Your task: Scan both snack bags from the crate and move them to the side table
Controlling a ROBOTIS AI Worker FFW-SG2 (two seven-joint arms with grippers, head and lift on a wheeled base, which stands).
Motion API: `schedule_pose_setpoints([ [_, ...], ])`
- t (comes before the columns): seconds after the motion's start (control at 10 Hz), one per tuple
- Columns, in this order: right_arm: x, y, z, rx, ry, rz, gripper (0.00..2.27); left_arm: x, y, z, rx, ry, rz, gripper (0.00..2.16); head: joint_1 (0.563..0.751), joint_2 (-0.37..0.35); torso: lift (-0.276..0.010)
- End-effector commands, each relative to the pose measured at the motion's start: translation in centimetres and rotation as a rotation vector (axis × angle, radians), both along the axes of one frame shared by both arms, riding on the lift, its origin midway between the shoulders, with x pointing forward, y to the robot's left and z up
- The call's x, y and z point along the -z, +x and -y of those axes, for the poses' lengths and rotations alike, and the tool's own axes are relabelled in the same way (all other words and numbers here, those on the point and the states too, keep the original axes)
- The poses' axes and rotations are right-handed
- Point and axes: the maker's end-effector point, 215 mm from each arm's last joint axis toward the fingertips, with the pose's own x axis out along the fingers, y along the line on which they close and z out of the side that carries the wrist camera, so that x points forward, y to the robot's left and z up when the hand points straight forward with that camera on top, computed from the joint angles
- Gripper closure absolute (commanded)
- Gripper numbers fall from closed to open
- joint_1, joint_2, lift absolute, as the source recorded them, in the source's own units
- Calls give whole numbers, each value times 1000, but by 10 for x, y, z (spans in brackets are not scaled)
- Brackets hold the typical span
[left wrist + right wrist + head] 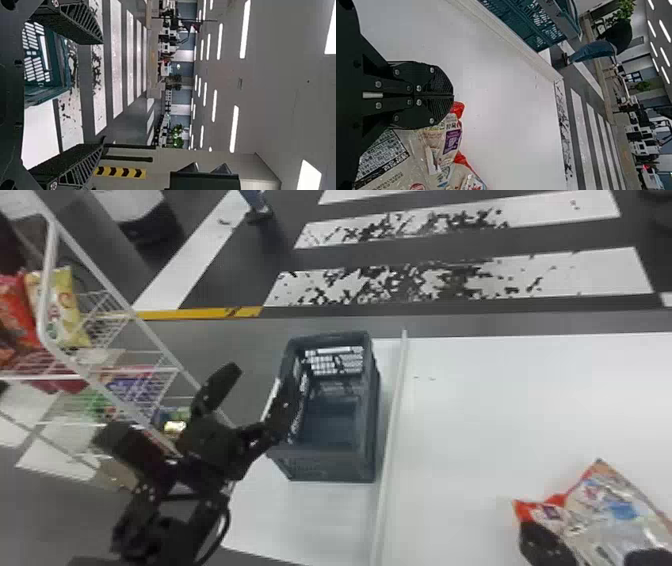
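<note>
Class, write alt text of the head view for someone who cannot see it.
A robot's left gripper, fingers apart, is beside a dark crate. Silver and red snack packaging shows at lower right against a white table; a wire rack holds snack bags at far left.

A crossing (600,275) is painted on the dark floor, dark patches breaking up its white bars. To its left and nearer stands a rack (46,285), with a red bag (15,307) and a yellow bag (62,302) on an upper shelf and a purple bag (137,387) lower down. A yellow line (200,313) runs along the crossing's near left edge. Beyond the crossing are plants (177,136); ceiling lights (234,128) hang above its level. A chevron strip (119,171) lies to one side.
</note>
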Motion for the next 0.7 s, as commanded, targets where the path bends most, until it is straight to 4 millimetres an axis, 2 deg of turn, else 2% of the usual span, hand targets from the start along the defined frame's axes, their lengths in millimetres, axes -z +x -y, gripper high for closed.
schedule_pose_setpoints([
  [0.0, 5, -4, 0, -5, -1, -10, 2246, 0, 1, 1, 3, -3, 5, 66, 695, 350, -29],
  [0.2, 10, -16, 4, -7, -5, -30, 2246, -1, 1, 3, 5, -5, 15, 66, 695, 350, -29],
  [0.6, 32, -45, 30, 20, -40, -127, 2246, -2, -1, 3, 13, -5, 38, 66, 695, 350, -29],
])
